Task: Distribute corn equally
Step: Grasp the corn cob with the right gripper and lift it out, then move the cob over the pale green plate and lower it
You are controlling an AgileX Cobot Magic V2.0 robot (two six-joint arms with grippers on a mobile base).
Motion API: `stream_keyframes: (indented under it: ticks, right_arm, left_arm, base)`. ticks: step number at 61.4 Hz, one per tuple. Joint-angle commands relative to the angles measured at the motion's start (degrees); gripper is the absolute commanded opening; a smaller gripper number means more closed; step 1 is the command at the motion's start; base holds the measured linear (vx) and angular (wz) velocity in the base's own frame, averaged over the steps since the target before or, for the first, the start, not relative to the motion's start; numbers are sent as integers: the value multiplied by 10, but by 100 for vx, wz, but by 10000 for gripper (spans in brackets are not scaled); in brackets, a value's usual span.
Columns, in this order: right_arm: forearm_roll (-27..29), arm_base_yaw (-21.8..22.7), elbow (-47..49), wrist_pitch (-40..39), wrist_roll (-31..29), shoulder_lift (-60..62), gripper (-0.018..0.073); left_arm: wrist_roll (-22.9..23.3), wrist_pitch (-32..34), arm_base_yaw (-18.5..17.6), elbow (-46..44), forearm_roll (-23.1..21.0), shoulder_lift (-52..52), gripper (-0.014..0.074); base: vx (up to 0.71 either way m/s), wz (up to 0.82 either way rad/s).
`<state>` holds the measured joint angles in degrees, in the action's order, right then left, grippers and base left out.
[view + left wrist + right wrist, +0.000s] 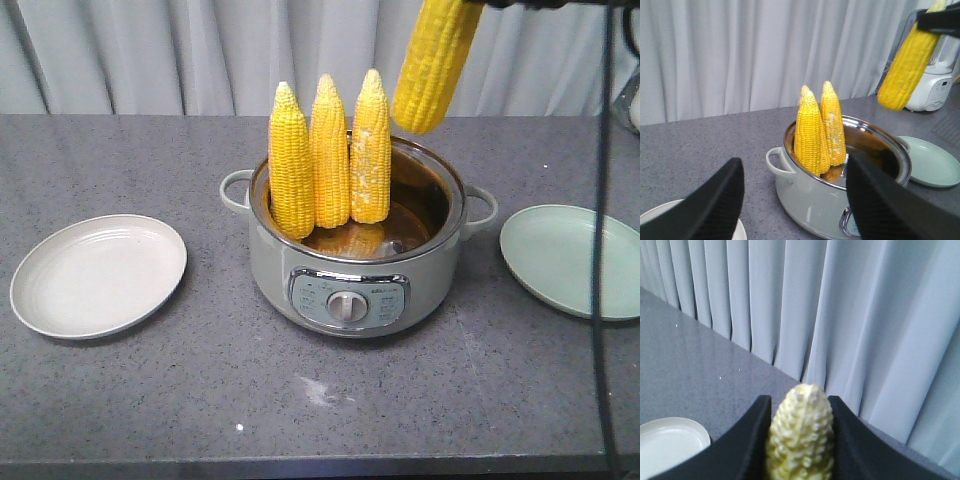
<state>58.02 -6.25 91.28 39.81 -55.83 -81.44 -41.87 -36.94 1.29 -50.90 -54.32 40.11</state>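
Right wrist-mounted view: right end effector [799, 407] clamps one cob [800, 445] by its tapered tip, aloft near the pot [300, 275], so it may slip free; left end effector [794, 162] stands wide.

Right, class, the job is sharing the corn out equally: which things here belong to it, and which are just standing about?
Belongs: lifted cob, held by the right gripper; three cobs standing in the pot; white plate; green plate.
Just about: white appliance; curtain; black cable.
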Motion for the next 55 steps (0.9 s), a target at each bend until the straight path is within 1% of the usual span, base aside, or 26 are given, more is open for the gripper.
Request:
stream_keyframes:
  ticks: [1,7,10,14,18,24,28,32,38,47,49,55]
  right_arm:
    - [-34,26,19,-9,67,63,-6]
    - [-121,86,19,33,167,98,-4]
    - [-169,129,19,58,219,109,-4]
    - [-210,188,19,94,274,114,-4]
    - [-227,241,19,133,296,110,-4]
    - [-214,296,19,174,303,84,-4]
    - [-201,316,19,193,303,57,-4]
    - [-197,326,19,203,303,24,-4]
    - [-184,326,19,205,295,-40,-4]
    - [-132,326,19,200,246,-122,-1]
    - [-125,326,20,199,234,-138,-1]
    - [-114,326,39,206,225,-184,4]
  left_arm:
    - [2,23,-4,-19,-20,2,440]
    - [2,23,-4,-19,-20,2,440]
    - [2,23,-4,-19,-20,2,440]
    - [2,23,-4,-19,-20,2,440]
    - [2,23,-4,-19,-20,2,440]
    - [2,24,-4,-19,-20,2,440]
    - [2,24,-4,-19,-20,2,440]
    - [2,24,-4,-19,-20,2,440]
    - [2,24,-4,-19,-20,2,440]
    - [2,24,-4,-19,-20,2,440]
    - [2,24,-4,-19,-20,2,440]
    - [2,23,-4,-19,-20,2,440]
  base:
    - [0,0]
    - [0,0]
    - [0,0]
    - [0,0]
    - [0,0]
    - [0,0]
    - [0,0]
    - [0,0]
    - [0,0]
    - [0,0]
    - [0,0]
    - [0,0]
